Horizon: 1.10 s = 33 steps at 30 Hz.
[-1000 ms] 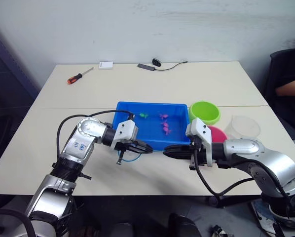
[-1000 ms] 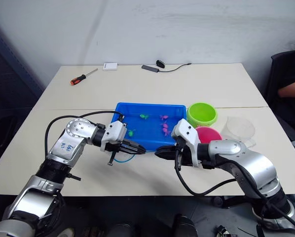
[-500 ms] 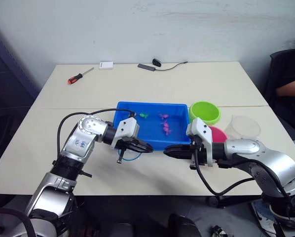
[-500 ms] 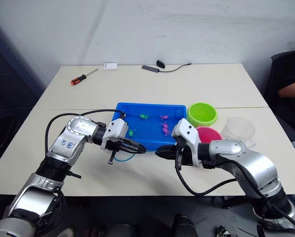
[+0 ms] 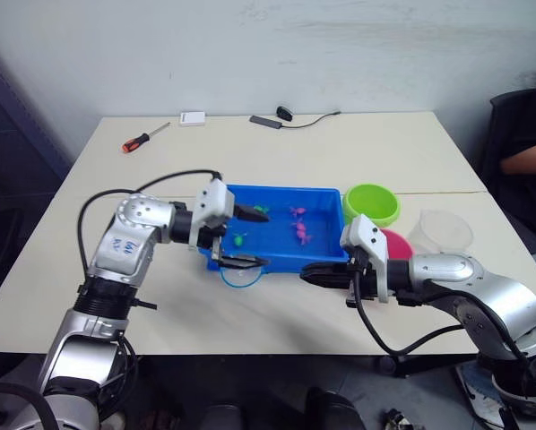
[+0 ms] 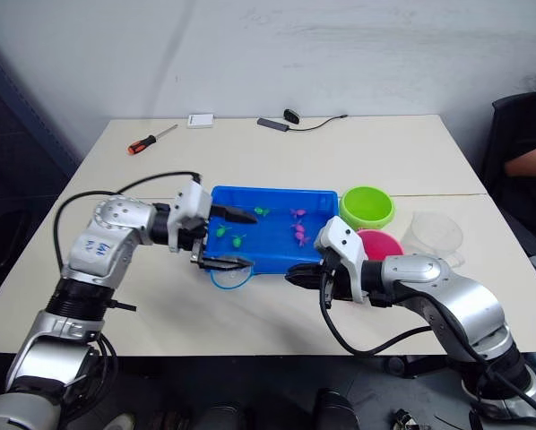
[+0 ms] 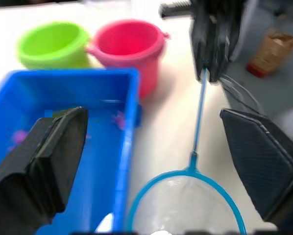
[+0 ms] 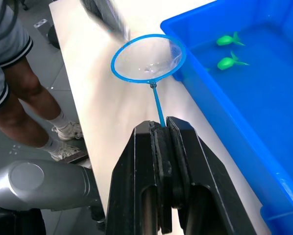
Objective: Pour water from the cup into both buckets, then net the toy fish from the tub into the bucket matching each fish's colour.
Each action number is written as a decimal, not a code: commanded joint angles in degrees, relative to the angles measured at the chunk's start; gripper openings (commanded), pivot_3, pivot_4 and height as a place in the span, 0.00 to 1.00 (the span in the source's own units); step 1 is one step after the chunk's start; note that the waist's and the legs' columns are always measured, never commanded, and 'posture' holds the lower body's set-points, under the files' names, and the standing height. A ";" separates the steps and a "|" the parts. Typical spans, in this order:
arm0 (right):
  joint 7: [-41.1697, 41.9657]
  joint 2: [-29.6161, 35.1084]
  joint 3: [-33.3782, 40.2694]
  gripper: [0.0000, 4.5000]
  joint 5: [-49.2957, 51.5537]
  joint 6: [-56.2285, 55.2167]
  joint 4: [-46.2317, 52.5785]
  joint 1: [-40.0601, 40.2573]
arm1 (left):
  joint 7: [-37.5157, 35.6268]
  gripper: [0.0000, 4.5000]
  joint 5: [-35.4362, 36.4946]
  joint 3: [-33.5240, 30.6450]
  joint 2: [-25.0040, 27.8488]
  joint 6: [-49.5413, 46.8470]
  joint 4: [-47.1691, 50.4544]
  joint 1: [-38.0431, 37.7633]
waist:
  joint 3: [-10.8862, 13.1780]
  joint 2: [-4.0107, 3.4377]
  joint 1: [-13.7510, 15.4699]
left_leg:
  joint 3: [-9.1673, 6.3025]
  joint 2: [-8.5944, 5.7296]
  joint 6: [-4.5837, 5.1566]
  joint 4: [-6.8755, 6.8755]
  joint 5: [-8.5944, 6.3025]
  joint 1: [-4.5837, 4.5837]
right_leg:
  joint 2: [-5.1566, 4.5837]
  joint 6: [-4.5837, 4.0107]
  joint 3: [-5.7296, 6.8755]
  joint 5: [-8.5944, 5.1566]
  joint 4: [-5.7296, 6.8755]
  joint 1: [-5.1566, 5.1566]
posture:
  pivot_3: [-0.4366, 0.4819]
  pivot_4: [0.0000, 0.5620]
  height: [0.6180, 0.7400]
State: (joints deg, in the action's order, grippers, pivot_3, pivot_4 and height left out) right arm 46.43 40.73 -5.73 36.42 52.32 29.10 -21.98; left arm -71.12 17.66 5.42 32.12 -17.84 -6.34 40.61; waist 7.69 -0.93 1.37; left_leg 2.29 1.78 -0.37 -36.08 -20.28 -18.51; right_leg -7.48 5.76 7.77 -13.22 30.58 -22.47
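Note:
The net's hoop (image 5: 239,274) is held up above the table just in front of the blue tub (image 5: 286,260), and its thin blue handle (image 7: 199,112) runs to my right gripper (image 5: 309,271), which is shut on it. My left gripper (image 5: 250,236) stands wide open over the tub's front left corner. One finger is above the water and the other is above the hoop, holding nothing. Green fish (image 8: 229,62) and pink fish (image 5: 301,235) float in the tub. The green bucket (image 5: 372,203), pink bucket (image 7: 129,44) and clear cup (image 5: 443,230) stand to the tub's right.
A red-handled screwdriver (image 5: 142,139), a small white box (image 5: 193,117) and a black cable (image 5: 286,116) lie at the table's far side. A person sits beyond the right edge (image 5: 528,152), and a person's legs (image 8: 19,98) stand by the near edge.
My left gripper has opened wide and lifted back toward the tub's left end, letting go at the net's hoop. The right gripper has held still on the handle.

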 commanded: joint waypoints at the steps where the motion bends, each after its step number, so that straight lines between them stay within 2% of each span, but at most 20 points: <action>1: -0.48 1.06 2.03 0.00 -0.90 -1.71 0.42 0.55 | 4.04 0.99 5.54 -7.66 3.27 -7.03 4.94 0.86 | 0.02 0.03 -0.08 | 0.00 0.00 0.00 0.00 0.00 0.00 | 0.01 0.00 0.01 0.00 0.01 -0.01 | 0.48 0.27 1.00; 8: -2.16 1.28 5.18 0.00 -1.12 -2.12 -1.13 0.38 | 13.52 0.99 11.33 -17.70 7.08 -17.84 8.44 -1.06 | 0.03 0.04 -0.02 | -0.01 -0.01 -0.03 0.01 0.02 0.05 | 0.01 0.01 0.00 0.00 0.06 0.01 | 0.48 0.27 1.00; 11: -2.98 1.06 8.16 0.00 0.01 -1.59 -2.14 -1.48 | 14.10 0.99 11.63 -19.76 9.27 -18.47 10.34 -5.80 | 0.03 0.04 -0.08 | -0.01 -0.01 -0.05 0.04 0.03 0.07 | 0.02 0.01 -0.03 0.00 0.06 0.01 | 0.48 0.27 1.00; 15: -5.15 1.73 8.55 0.00 -3.44 -3.27 -4.02 -3.78 | 13.51 0.99 11.94 -20.06 10.92 -18.43 13.41 -13.04 | 0.02 0.07 -0.24 | 0.09 0.00 -0.27 0.10 0.13 0.17 | 0.01 -0.01 -0.07 -0.01 0.10 0.00 | 0.48 0.27 1.00; 20: -7.02 4.15 2.54 0.00 -15.35 -12.11 -7.56 -5.86 | 13.54 0.99 11.74 -19.35 11.47 -16.78 16.12 -19.20 | 0.06 0.07 0.13 | 0.12 0.02 -0.24 0.10 0.09 0.15 | -0.03 -0.23 -0.03 -0.15 -0.08 -0.07 | 0.48 0.27 1.00; 24: -6.03 6.45 -2.87 0.00 -26.02 -23.93 -10.29 -6.29 | 13.94 0.99 12.65 -19.55 11.05 -16.75 17.57 -22.60 | 0.05 0.04 -0.12 | 0.13 0.00 -0.26 0.13 0.09 0.11 | -0.03 -0.17 -0.03 -0.13 -0.09 -0.06 | 0.48 0.27 1.00; 33: -4.96 11.00 -4.61 0.00 -39.51 -42.98 -16.49 -4.91 | 15.27 0.99 12.86 -18.45 9.61 -15.28 20.90 -26.45 | 0.07 0.03 -0.09 | 0.35 0.01 -0.30 0.13 0.12 0.16 | -0.03 -0.12 -0.03 -0.12 -0.15 -0.05 | 0.48 0.27 1.00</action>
State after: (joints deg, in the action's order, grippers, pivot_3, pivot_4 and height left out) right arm 41.19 50.84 -10.97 -0.82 13.90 12.56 -26.91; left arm -56.27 29.35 -12.80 41.61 -34.20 12.56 14.08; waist 7.77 -0.89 1.28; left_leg 2.63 1.81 -0.67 -35.94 -20.16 -18.35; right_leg -7.49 5.63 7.75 -13.34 30.41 -22.52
